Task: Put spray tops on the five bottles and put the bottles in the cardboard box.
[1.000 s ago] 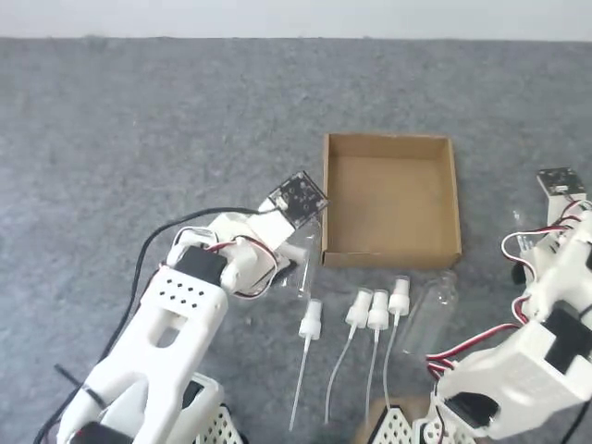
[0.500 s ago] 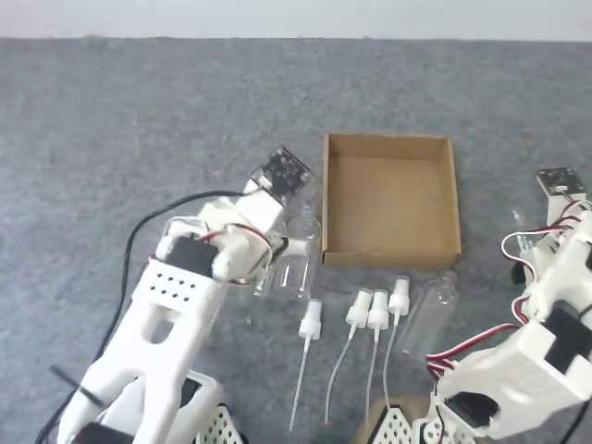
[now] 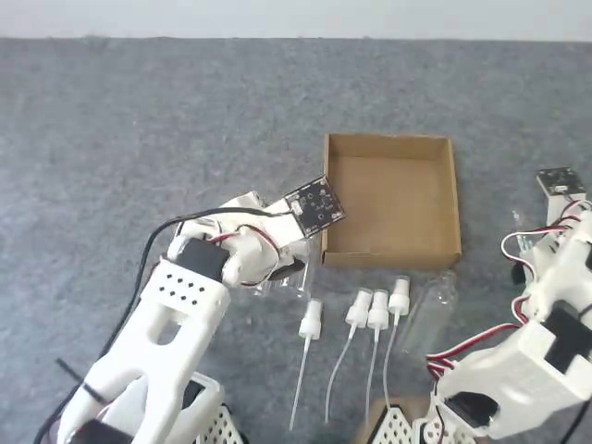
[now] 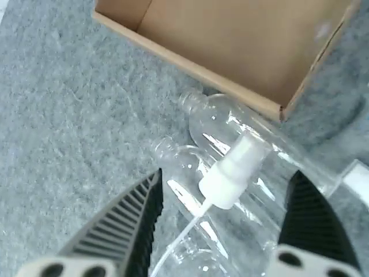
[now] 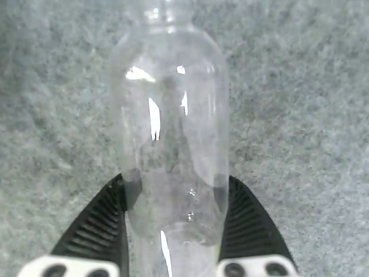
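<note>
Up close, the left gripper (image 4: 226, 174) gapes over a spray top (image 4: 239, 158) lying on clear bottles (image 4: 222, 121) by the cardboard box (image 4: 242, 34); the right gripper (image 5: 177, 179) clamps a lone bottle (image 5: 170, 115).

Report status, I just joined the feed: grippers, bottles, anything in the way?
Left gripper open over a loose spray top lying on uncapped bottles beside the cardboard box. Right gripper shut on another bottle. Nothing blocks the box.

my counter (image 3: 139, 120) wears a grey, felt-like cover all over. a pale strip (image 3: 277, 18) runs along its far edge.
</note>
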{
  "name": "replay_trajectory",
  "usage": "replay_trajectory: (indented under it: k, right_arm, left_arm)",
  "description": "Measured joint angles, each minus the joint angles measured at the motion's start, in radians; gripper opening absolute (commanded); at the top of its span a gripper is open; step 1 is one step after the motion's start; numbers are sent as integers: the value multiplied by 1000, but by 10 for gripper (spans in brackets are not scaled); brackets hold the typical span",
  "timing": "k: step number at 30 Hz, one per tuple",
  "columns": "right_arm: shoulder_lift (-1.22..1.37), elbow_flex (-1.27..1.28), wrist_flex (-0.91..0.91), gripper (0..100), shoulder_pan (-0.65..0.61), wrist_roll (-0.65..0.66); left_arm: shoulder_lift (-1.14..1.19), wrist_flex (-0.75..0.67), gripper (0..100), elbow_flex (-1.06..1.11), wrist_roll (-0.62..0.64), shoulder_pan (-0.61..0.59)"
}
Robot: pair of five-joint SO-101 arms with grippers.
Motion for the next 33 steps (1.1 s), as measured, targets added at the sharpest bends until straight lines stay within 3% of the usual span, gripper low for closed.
replay_trajectory:
  k: [8, 19, 27, 33]
  right_arm:
    - [0, 0, 0, 7, 0, 0]
    - [0, -2, 21, 7, 0, -2]
    - [0, -2, 23, 7, 0, -2]
    - [0, -2, 28, 7, 0, -2]
  left_arm:
    - [12, -91, 301, 66, -32, 5]
    - [199, -187, 296, 12, -40, -52]
    - [215, -230, 188, 14, -41, -23]
    - [215, -221, 167, 14, -41, -21]
